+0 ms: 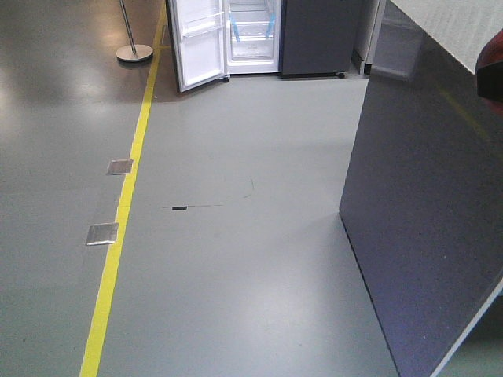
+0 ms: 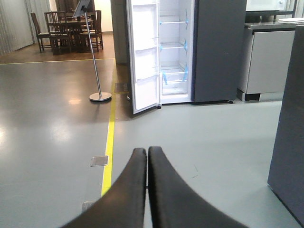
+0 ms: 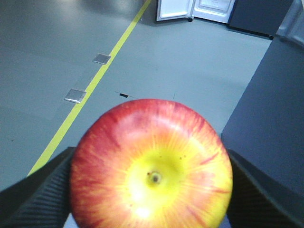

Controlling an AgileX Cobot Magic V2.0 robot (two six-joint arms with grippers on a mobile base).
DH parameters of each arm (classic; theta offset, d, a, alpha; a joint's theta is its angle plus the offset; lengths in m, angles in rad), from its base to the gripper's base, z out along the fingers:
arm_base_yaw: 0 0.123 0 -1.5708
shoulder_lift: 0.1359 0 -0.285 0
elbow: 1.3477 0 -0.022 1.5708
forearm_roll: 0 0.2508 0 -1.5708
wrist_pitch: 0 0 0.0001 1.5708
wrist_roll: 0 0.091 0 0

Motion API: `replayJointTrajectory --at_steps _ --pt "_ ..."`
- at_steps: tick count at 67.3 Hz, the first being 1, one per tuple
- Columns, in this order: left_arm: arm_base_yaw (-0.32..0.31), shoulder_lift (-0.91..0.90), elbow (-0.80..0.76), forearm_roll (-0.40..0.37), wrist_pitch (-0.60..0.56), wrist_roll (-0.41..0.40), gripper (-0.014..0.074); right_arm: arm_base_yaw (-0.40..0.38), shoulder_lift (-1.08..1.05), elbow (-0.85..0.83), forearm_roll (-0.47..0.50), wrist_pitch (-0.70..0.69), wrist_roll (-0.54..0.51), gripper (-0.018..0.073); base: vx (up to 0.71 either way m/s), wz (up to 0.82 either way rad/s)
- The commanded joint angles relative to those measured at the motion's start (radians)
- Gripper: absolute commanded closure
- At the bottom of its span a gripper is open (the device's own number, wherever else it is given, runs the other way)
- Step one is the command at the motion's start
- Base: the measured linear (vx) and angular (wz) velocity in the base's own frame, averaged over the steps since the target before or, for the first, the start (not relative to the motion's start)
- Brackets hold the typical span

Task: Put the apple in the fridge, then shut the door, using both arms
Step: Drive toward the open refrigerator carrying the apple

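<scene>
While right claw (image 3: 151, 192) clamps apple (image 3: 151, 161), dimple toward wrist | left claw (image 2: 147, 152) pinched together, empty

The grey floor (image 1: 259, 275) bears a yellow line (image 1: 141, 126), two metal plates (image 1: 102, 233) and the fridge (image 1: 253, 47).

Grey floor (image 1: 236, 275) (yellow line (image 1: 119, 236))

A: Operator, your apple (image 3: 151, 166) is red at the rim and yellow in the middle, with red streaks raying outward.
B: The fridge (image 2: 176, 90) ahead of you is white inside, with blue tape strips (image 2: 185, 70) on its shelves. The door (image 2: 145, 57) lining is white too.
A: Your floor (image 1: 251, 259) is grey, with one yellow line (image 1: 130, 188).
B: And your left gripper (image 2: 147, 156) is plain black.
</scene>
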Motion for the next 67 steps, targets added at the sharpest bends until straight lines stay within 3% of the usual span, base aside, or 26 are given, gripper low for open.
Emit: replayJointTrajectory --at_steps 1,67 --pt "-0.005 -0.016 -0.019 -0.003 -0.068 -0.002 0.0603 -0.003 -0.01 -0.022 0.005 -0.078 -0.007 0.041 0.09 0.06" --pt "-0.005 -0.016 -0.019 -0.003 -0.068 -0.002 0.0603 -0.003 -0.01 -0.022 0.005 -0.078 -0.007 0.041 0.09 0.02"
